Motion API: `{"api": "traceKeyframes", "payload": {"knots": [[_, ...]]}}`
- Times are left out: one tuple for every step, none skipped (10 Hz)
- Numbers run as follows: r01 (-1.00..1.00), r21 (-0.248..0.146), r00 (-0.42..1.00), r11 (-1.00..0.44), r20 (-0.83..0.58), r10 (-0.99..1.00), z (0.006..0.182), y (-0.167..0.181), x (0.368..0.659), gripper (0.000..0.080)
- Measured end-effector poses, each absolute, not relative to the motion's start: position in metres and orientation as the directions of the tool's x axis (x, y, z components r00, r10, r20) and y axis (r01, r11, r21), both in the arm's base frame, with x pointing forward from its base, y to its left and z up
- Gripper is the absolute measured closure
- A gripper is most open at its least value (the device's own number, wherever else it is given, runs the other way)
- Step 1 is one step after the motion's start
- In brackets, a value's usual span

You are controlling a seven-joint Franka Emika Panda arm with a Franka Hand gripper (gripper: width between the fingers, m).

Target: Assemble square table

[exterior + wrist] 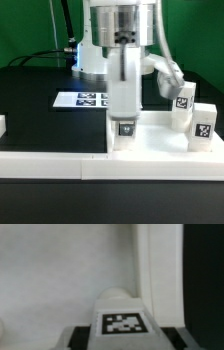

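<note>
Your gripper pinches a tagged white leg, held upright over the square tabletop. Beyond and to its exterior-view right stand two more legs. Farther behind lies the marker board.

Exterior frontal, mid-range; wrist close, down hand; shared tagged leg.

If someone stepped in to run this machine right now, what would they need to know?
Gripper: low over the white tabletop slab, apparently shut on a tagged leg standing on it; the wrist view shows that leg close up.
Two more tagged legs stand on the slab's side toward the exterior view's right. A fourth is not clearly visible.
The marker board lies behind on the black table.
Done: apparently two legs in place, one being placed. Left: finishing this leg, and any fourth.
</note>
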State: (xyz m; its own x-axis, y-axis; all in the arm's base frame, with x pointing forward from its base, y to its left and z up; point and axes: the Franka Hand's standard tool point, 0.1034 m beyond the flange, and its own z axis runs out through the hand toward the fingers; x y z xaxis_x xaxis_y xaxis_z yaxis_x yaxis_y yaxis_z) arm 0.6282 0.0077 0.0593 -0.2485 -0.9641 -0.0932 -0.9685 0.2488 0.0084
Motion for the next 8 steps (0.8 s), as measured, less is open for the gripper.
{"api": "traceKeyframes", "payload": {"knots": [[-0.921,0.048,-0.390,0.387,-0.120,-0.913,0.0596,0.0066,0.6295,0.0515],[-0.892,0.064,-0.453,0.448,-0.123,-0.883,0.0590,0.0058,0.6287,0.0515],[-0.871,0.072,-0.491,0.486,-0.119,-0.863,0.0586,0.0057,0.6280,0.0511],[-0.855,0.076,-0.519,0.513,-0.116,-0.847,0.0587,0.0055,0.6277,0.0511],[-0.850,0.076,-0.527,0.522,-0.111,-0.843,0.0587,0.0049,0.6269,0.0511],[-0.837,0.077,-0.548,0.542,-0.104,-0.830,0.0587,0.0036,0.6257,0.0509],[-0.832,0.077,-0.555,0.550,-0.100,-0.826,0.0588,0.0034,0.6252,0.0508],[-0.818,0.079,-0.576,0.570,-0.089,-0.813,0.0589,0.0024,0.6240,0.0508]]}}
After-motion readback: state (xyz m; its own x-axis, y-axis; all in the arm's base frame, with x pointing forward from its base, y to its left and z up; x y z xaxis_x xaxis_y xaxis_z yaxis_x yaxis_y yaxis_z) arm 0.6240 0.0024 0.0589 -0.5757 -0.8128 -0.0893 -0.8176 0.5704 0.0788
